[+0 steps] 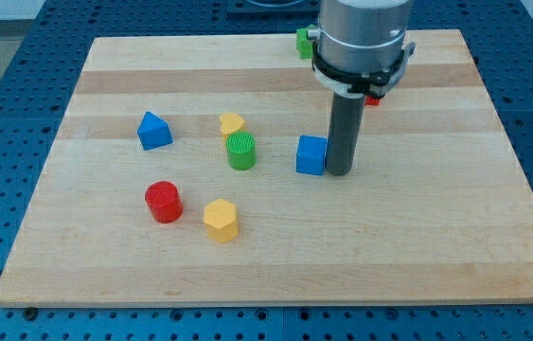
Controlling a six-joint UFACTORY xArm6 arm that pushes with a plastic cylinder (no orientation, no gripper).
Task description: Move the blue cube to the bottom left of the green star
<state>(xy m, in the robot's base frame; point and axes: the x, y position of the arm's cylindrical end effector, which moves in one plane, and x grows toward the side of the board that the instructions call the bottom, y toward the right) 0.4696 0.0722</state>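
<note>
The blue cube sits right of the board's centre. My tip stands right beside it, touching or nearly touching its right face. A green block, probably the green star, shows at the view's top edge of the board, mostly hidden behind the arm. It lies well above the cube.
A green cylinder and a yellow heart lie left of the cube. A blue triangular block, a red cylinder and a yellow hexagonal block lie further left. A red block peeks out under the arm.
</note>
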